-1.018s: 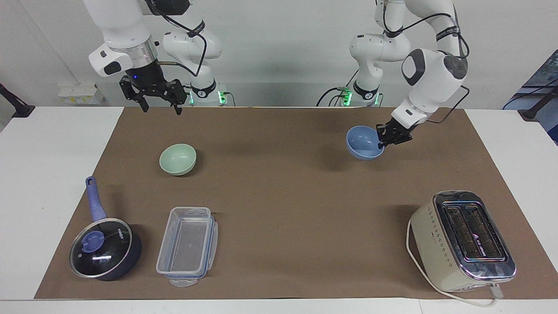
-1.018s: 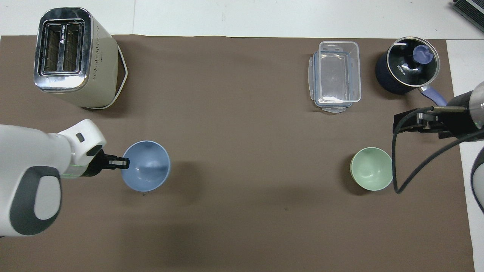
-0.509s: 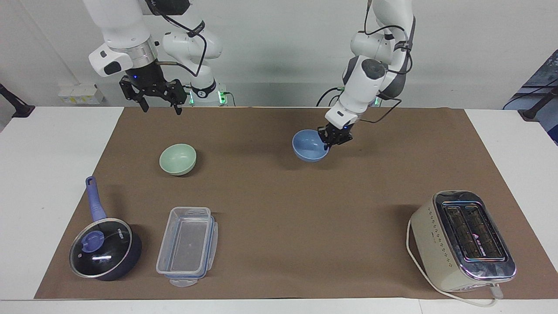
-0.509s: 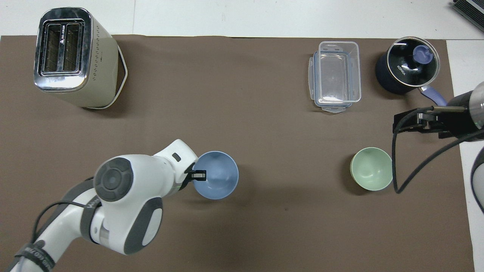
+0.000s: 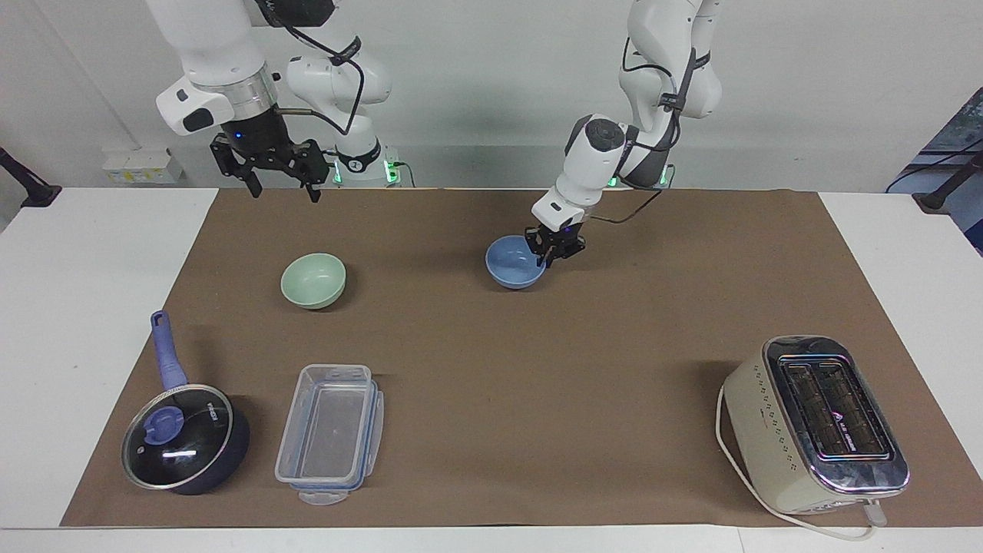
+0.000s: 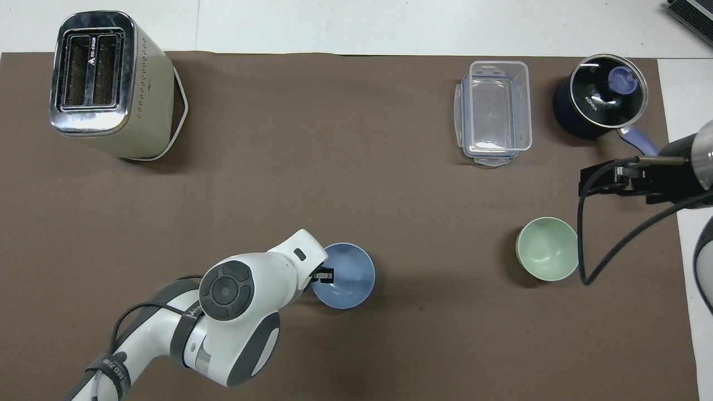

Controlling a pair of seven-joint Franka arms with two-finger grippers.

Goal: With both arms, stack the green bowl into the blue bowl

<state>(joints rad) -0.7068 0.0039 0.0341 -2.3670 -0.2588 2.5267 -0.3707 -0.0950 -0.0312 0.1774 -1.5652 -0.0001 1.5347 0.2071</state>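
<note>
Blue bowl (image 5: 514, 262): on the brown mat near the table's middle, upright.
Left gripper (image 5: 554, 250): at the blue bowl's rim on the left arm's side; finger spread unclear, cannot tell.
Green bowl (image 5: 312, 280): on the mat toward the right arm's end, well apart from the blue bowl.
Right gripper (image 5: 280, 183): fingers spread, waiting in the air, holding nothing.

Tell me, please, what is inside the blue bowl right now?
The blue bowl looks empty. The left end effector sits at its rim, hiding a small patch of the inside there. The green bowl sits apart.
</note>
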